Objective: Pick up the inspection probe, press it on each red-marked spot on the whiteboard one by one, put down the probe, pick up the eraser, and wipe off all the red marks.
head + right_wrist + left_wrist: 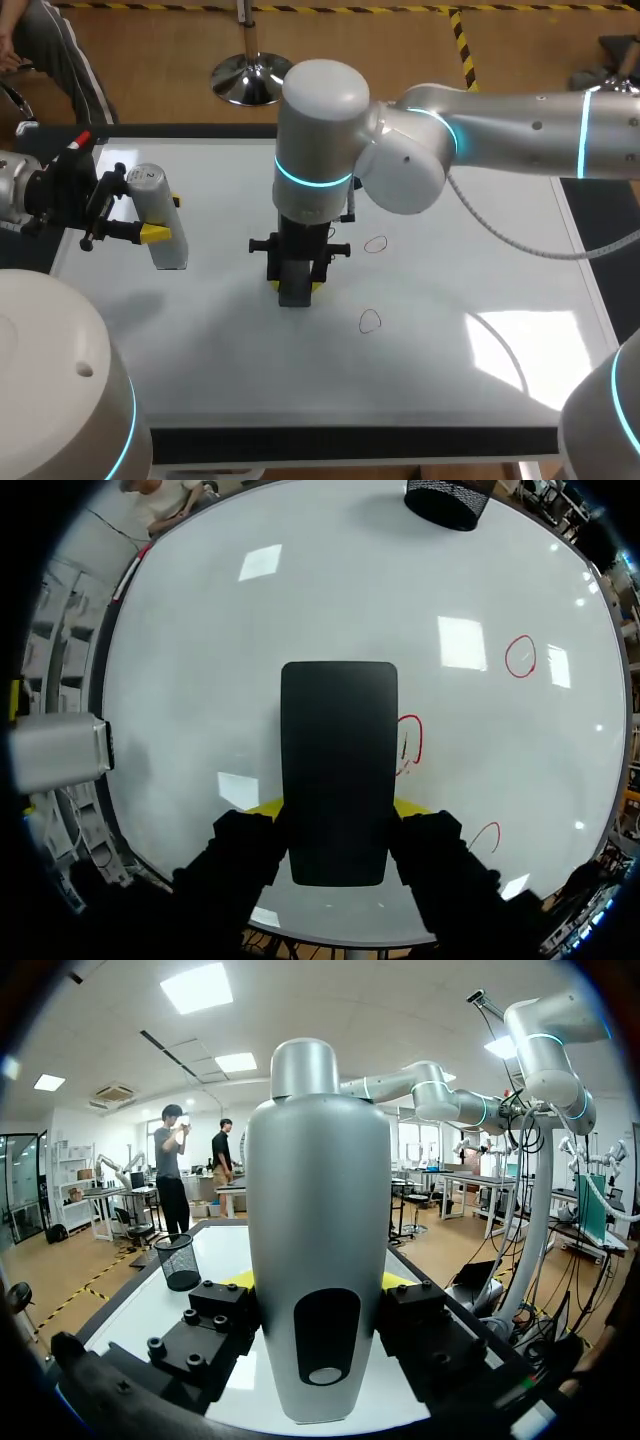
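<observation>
My left gripper (pixel 160 216) is shut on the silver inspection probe (pixel 163 222) and holds it above the whiteboard's (pixel 450 300) left edge. In the left wrist view the probe (pixel 318 1260) stands upright between the fingers of that gripper (pixel 318 1285). My right gripper (pixel 297 285) is shut on the black eraser (pixel 293 292), low over the board's middle. In the right wrist view the eraser (pixel 338 770) partly covers one red mark (pixel 410 742). Two more red marks (pixel 520 656) (pixel 485 835) lie beside it. Whether the eraser touches the board I cannot tell.
A black mesh cup (pixel 445 500) stands at the far side of the whiteboard (pixel 250 630); it also shows ahead of the probe, the cup (pixel 180 1260) on the board. Red rings (pixel 375 244) (pixel 370 320) lie right of the eraser.
</observation>
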Tool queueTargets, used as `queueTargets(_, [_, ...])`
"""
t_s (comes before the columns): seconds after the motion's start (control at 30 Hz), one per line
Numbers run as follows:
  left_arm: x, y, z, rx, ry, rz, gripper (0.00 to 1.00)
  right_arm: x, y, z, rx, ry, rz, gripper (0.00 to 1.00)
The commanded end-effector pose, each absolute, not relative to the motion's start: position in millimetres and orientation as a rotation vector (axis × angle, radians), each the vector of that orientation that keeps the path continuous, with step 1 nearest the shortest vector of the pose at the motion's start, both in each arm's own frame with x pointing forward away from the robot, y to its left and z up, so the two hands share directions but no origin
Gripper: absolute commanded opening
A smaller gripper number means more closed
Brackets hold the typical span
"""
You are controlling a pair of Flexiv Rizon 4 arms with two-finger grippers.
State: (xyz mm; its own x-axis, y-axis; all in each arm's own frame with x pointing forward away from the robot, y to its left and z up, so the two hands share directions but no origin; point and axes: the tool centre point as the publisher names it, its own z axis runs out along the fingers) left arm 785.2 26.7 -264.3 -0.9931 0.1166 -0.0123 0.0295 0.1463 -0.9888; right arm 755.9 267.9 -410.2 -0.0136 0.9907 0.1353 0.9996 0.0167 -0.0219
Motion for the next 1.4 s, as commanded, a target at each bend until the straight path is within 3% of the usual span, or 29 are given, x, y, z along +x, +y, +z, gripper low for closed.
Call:
queueTargets(0.03, [785, 27, -263, -0.151, -2.328, 2.006, 0.0, 758, 271, -417, -2.113, -2.15, -0.123, 0.0])
queueTargets(1.4, [785, 27, -263, -0.151, -2.328, 2.006, 0.0, 777, 198, -442, -2.256, -2.078, 0.022, 0.0])
